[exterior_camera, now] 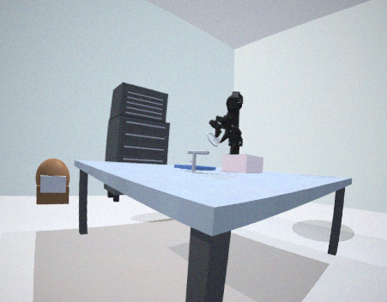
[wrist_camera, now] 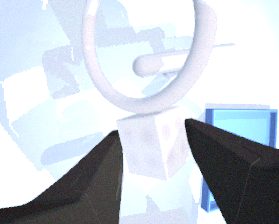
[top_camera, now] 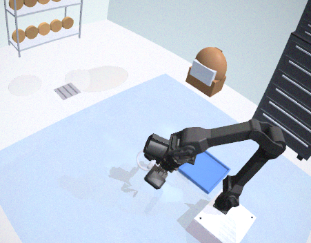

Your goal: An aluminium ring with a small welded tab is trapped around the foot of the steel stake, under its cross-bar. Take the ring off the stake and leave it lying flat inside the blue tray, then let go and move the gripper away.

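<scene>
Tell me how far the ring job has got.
Done: the ring is off the steel stake, raised well above its cross-bar.
In hand: the pincer grips the ring's tab.
Left: lay it flat inside the blue tray, let go, move away.
</scene>
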Controlling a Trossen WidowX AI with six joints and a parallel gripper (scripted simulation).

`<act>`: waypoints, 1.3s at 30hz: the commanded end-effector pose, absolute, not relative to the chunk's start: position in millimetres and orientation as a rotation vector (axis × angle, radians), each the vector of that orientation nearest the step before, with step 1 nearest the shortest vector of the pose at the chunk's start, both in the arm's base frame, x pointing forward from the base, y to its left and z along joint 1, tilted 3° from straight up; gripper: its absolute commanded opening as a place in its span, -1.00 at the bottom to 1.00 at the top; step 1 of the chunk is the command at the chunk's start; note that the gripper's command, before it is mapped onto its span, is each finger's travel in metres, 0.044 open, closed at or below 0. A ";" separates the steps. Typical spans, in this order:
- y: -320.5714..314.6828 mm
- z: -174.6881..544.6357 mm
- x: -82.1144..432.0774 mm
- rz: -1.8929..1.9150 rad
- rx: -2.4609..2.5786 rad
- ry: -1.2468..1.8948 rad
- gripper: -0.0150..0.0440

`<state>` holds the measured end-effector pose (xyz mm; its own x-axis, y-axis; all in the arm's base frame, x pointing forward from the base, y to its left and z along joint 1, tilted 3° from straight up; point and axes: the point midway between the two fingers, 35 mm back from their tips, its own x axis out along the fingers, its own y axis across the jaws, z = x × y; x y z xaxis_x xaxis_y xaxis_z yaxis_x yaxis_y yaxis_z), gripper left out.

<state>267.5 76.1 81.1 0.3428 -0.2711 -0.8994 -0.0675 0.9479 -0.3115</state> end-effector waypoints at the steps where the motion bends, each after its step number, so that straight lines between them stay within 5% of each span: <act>1: 77.1 81.7 274.6 -0.138 -0.325 1.221 -0.49; 39: 86.8 83.1 336.4 -0.139 -0.324 1.215 -0.49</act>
<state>329.8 85.8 85.1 0.3494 -0.2778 -0.8948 -0.0640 0.9457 -0.3186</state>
